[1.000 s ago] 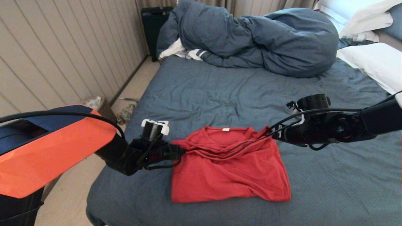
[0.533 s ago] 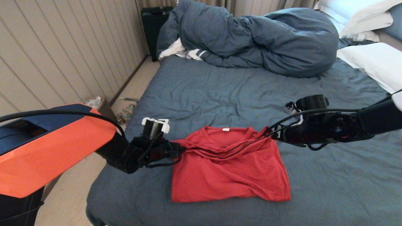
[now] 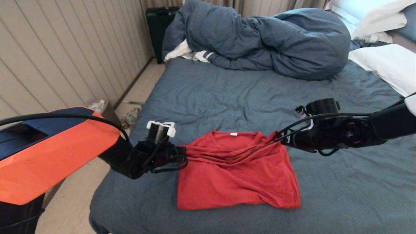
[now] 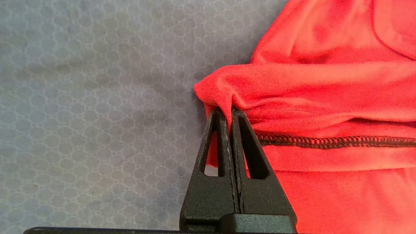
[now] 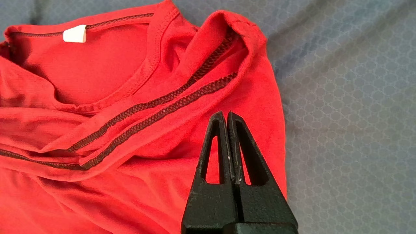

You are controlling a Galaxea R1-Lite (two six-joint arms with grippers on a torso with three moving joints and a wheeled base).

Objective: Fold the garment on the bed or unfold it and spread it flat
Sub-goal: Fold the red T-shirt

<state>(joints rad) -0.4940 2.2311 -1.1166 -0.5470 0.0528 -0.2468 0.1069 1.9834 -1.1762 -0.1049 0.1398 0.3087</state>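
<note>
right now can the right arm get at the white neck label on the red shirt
Probably yes: the label lies exposed inside the shirt collar, nothing over it, near the right gripper, whose jaws are shut just above the shoulder.

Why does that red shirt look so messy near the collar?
The shirt lies mostly flat, but its top edge is bunched into ridges, with dark inside seams turned outward. The left gripper has pinched a fold at one corner; the right gripper, jaws shut, sits at the other.

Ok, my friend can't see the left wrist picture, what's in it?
The left end effector, black and shut, pinches a bunched fold at the edge of the red T-shirt. The shirt lies on the blue-grey bed sheet.
</note>
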